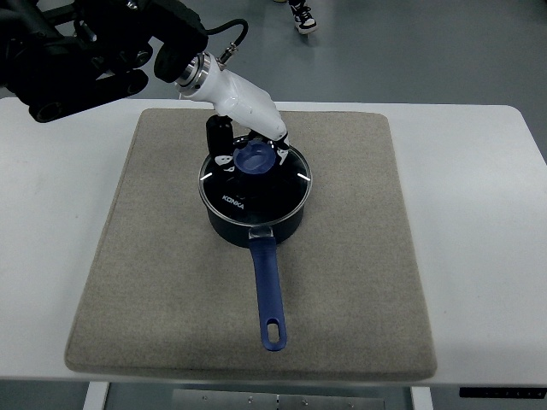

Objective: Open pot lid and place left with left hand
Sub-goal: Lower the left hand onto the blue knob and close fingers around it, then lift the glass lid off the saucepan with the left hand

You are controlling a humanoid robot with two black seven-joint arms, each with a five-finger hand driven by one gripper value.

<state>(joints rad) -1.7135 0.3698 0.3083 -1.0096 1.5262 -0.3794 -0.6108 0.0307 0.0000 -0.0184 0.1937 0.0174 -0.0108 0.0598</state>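
so nearest the camera is the front edge of the white table [479, 256], with a big beige-grey mat [154, 282] covering most of the middle. On the mat sits a dark blue pot [256, 226], and its long blue handle [267, 295] points back toward the camera, with the hanging hole at the near end. The glass lid [286, 192] is still sitting on the pot, it has "KONKA" printed on it and a round blue knob [254, 157] on top. The left hand [256, 141] comes in from the upper left on a black arm with a white wrist section, and it's right at the knob on the far side. I honestly can't tell if the fingers are wrapped around the knob or only touching it, they're mostly hidden. Way at the back on the grey floor [410, 43] there's someone's sneaker [302, 16]
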